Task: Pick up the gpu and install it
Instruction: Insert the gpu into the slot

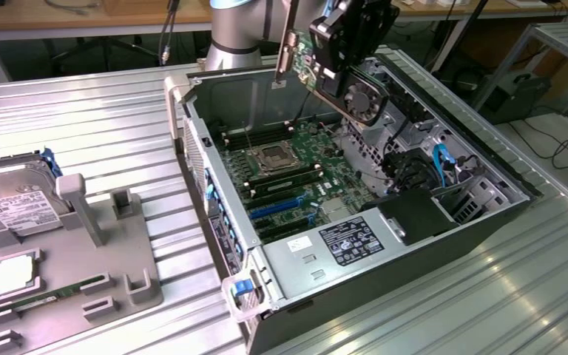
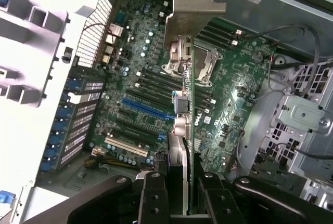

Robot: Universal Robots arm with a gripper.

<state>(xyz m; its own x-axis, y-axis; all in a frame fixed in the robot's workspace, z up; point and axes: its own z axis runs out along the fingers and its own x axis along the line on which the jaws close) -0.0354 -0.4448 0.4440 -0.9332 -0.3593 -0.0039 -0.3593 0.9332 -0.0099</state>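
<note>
My gripper (image 1: 351,46) is shut on the gpu (image 1: 309,74) and holds it in the air above the far end of the open computer case (image 1: 481,159). The card hangs on edge, with its silver bracket (image 1: 286,41) towards the exterior view's left and its dark face with a fan (image 1: 368,100) towards the right. In the wrist view the gpu (image 2: 191,125) is seen edge-on between the two black fingers (image 2: 154,199), bracket (image 2: 191,11) farthest from the gripper (image 2: 184,203). Below lies the green motherboard (image 2: 234,99) with its blue slots (image 2: 146,110).
The case's motherboard (image 1: 304,174) carries a CPU socket (image 1: 269,157) and blue slots (image 1: 282,208); the power supply (image 1: 348,240) sits at the near end, cables and drive cages at the right. On the exterior view's left, a grey fixture (image 1: 116,251) holds a hard drive (image 1: 12,200).
</note>
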